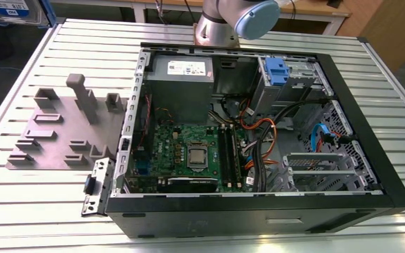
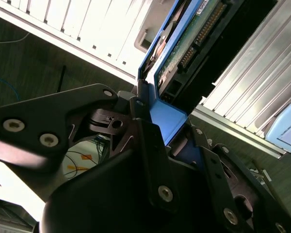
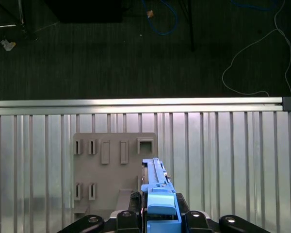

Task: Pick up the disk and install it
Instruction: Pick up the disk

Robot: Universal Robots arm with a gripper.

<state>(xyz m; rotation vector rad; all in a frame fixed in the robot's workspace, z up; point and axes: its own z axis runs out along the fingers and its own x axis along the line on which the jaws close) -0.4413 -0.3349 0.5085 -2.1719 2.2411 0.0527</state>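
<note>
Gripper [image 3: 158,218] clenched on the disk [image 3: 155,180] at its bracket end, likely keeping connectors free for the case [image 1: 259,215], out of frame in the exterior view

Open computer case [image 1: 259,213] on slatted table [image 1: 34,211], grey fixture plate [image 1: 58,134] just beside it.

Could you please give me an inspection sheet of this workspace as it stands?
Surface: slatted metal table, bearing an open computer case and a grey slotted plate.
Job's things: disk in a blue bracket, held above the table by the gripper.
Clutter: nothing seen.
Grippers: tool shut on the disk.
Cables: orange and blue case cables inside the case; loose floor cables.
Surroundings: dark floor; wooden desk beyond the table.
</note>
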